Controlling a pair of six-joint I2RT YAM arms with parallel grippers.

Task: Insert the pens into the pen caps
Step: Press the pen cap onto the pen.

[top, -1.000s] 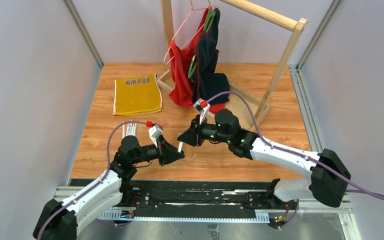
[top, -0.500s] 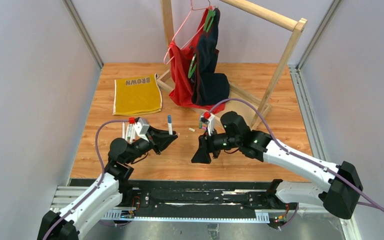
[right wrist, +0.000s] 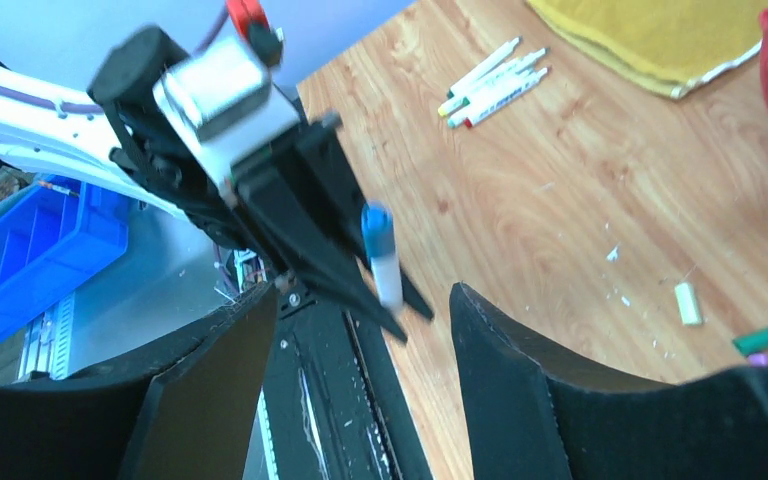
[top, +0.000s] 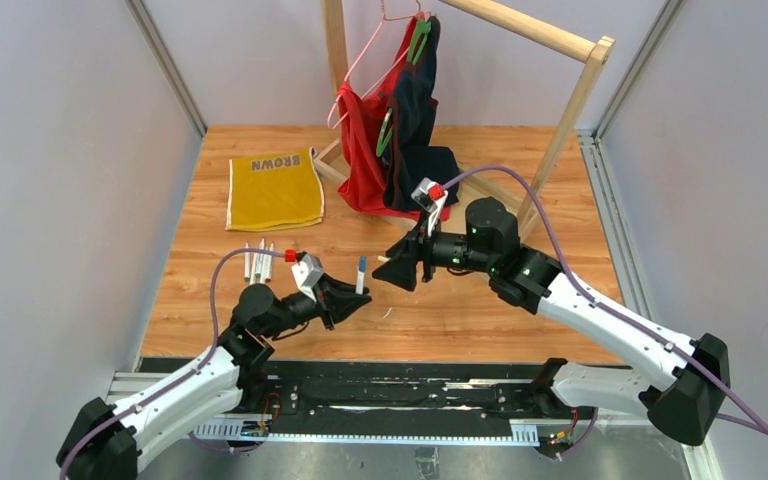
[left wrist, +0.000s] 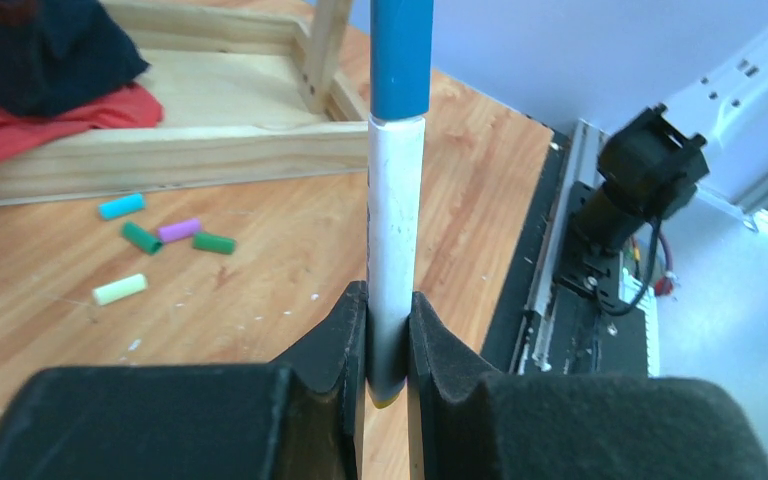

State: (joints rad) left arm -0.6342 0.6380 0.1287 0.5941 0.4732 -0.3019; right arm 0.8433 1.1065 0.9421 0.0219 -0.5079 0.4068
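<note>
My left gripper (top: pixel 358 298) (left wrist: pixel 388 300) is shut on the lower end of a white-barrelled pen (left wrist: pixel 394 230), which stands upright. A blue cap (left wrist: pixel 400 60) (top: pixel 361 264) sits on the pen's top end. My right gripper (top: pixel 388 276) (right wrist: pixel 365 295) hangs open just right of that pen, nothing between its fingers, and its view shows the capped pen (right wrist: pixel 384 262). More pens (top: pixel 257 261) (right wrist: pixel 495 78) lie side by side at the left. Loose caps lie near the rack's foot: teal (left wrist: pixel 121 206), green (left wrist: pixel 141 237), purple (left wrist: pixel 179 229), green (left wrist: pixel 213 242), yellow (left wrist: pixel 120 289).
A yellow towel (top: pixel 274 190) lies at the back left. A wooden clothes rack (top: pixel 560 110) with red and dark garments (top: pixel 390 150) stands at the back. A white scrap (top: pixel 388 312) lies near the front edge. A blue bin (right wrist: pixel 30 260) sits beyond the table's edge.
A second ago both grippers met over the pen, the right one shut. The right gripper has since opened and drawn back. The left still holds the pen, which now wears the blue cap.
</note>
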